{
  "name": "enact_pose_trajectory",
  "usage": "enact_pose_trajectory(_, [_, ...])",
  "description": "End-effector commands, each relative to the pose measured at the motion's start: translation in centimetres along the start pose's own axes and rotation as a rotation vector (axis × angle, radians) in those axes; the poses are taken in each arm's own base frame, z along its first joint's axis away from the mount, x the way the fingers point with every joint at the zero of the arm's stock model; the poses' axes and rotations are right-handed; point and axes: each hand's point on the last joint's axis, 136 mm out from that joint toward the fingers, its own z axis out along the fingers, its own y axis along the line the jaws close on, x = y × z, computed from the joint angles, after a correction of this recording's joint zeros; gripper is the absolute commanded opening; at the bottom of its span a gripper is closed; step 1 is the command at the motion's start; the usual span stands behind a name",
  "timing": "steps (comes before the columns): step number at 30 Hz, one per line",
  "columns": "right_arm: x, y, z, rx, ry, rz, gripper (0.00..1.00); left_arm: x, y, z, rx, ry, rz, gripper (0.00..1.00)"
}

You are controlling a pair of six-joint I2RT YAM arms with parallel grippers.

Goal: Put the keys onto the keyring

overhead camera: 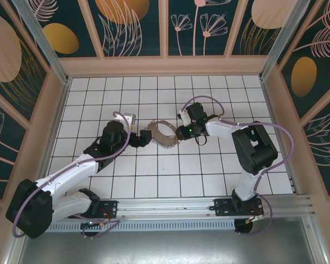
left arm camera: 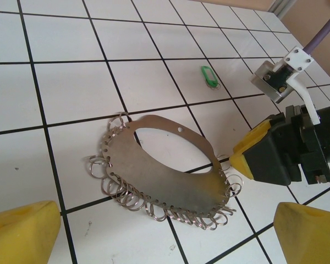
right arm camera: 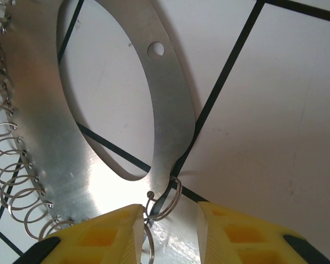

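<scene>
The keyring (left arm camera: 170,176) is a flat, crescent-shaped metal plate with an oval hole. Several small split rings hang along its outer edge, and it lies flat on the white tiles (overhead camera: 164,135). A tiny green key (left arm camera: 209,76) lies on a tile beyond it. My left gripper (left arm camera: 165,236) is open wide just short of the plate's ringed edge, with nothing between its fingers. My right gripper (right arm camera: 170,212) is at the plate's opposite end. Its fingers (left arm camera: 247,157) stand partly apart over that tip. One split ring (right arm camera: 168,201) sits in the gap and touches only the left finger.
Wooden walls with dark floral panels (overhead camera: 165,27) enclose the tiled floor. The two arms meet mid-floor, left (overhead camera: 146,137) and right (overhead camera: 180,133), tips close together across the plate. The right wrist's camera block (left arm camera: 275,77) hangs near the green key.
</scene>
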Motion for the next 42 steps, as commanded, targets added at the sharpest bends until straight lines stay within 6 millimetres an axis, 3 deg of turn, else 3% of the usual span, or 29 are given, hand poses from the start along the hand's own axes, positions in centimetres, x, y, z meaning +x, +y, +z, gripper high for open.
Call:
enact_pose_trajectory(1, [-1.2,0.2,0.1,-0.018,-0.027,0.008,0.31,0.0,0.1,-0.2,-0.011,-0.005,0.025,0.99])
enact_pose_trajectory(12, [-1.3,-0.3,1.1,-0.011,-0.009,0.012,0.29,0.0,0.2,-0.3,-0.013,-0.007,0.022,0.99])
enact_pose_trajectory(22, [-0.9,0.2,0.9,-0.023,-0.005,0.008,0.23,0.2,0.4,-0.2,-0.021,-0.005,0.023,0.99])
enact_pose_trajectory(42, [-0.3,0.8,1.1,-0.032,0.015,0.003,0.28,0.1,0.5,-0.4,-0.029,-0.009,0.021,0.99])
